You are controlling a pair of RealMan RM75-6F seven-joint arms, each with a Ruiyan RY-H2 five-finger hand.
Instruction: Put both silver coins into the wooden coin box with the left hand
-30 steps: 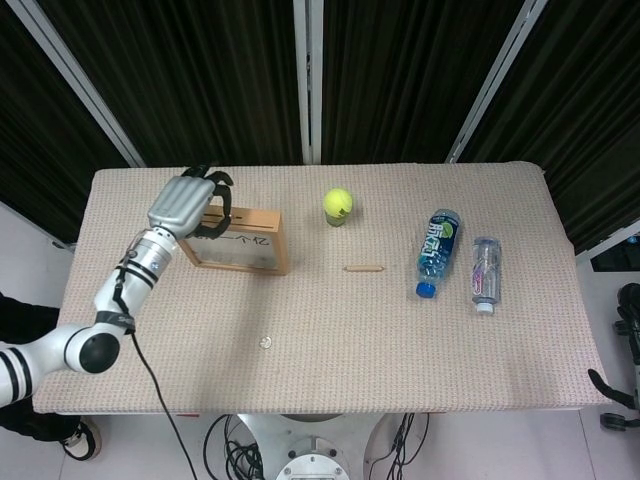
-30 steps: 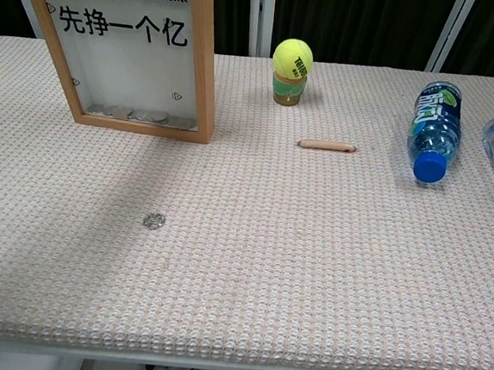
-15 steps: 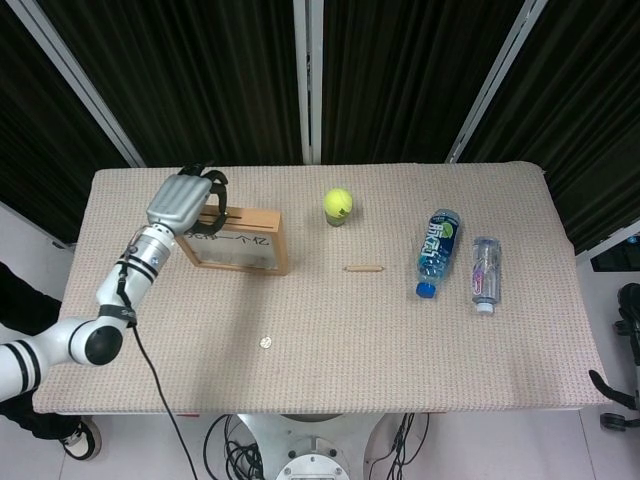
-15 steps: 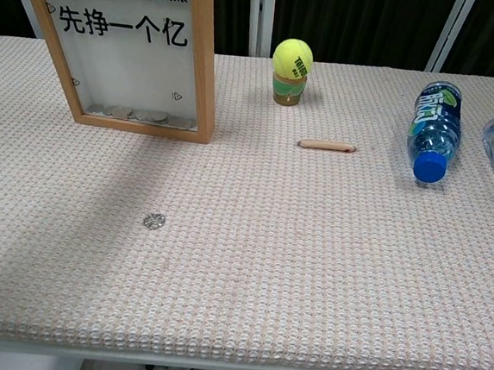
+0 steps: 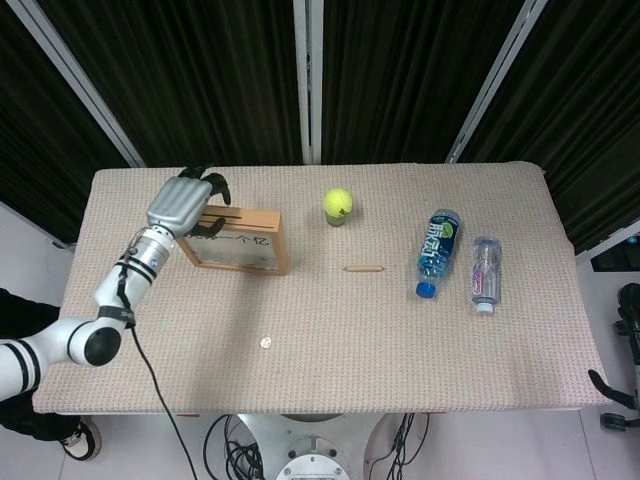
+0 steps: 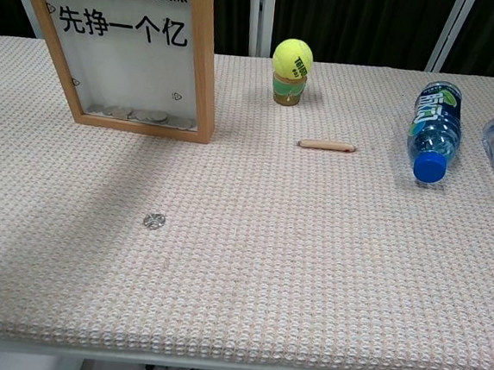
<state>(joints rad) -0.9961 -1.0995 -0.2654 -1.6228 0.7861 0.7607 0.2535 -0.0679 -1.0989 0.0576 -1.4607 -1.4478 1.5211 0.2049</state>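
While the left hand [image 5: 186, 203] hovers over the top left end of the wooden coin box [image 5: 238, 245], fingers curled down at the box's top edge, whether it holds anything cannot be told; right hand only in head view, at its right edge.
Box: upright, far-left of surface [image 5: 330, 330], near back edge; clear front w/ printed characters, several coins lying at its bottom in chest view.
Silver coin [image 6: 153, 221]: one seen, flat on surface, well in front of box, nearer front edge, open cloth all round.
Tennis ball [image 5: 338, 203]: on small stand, right of box, back-centre.
Wooden stick [image 5: 364, 268]: flat, between ball and bottles.
Blue-cap bottle [image 5: 437, 252] and clear bottle [image 5: 485, 273]: lying side by side, right part, apart from right edge.
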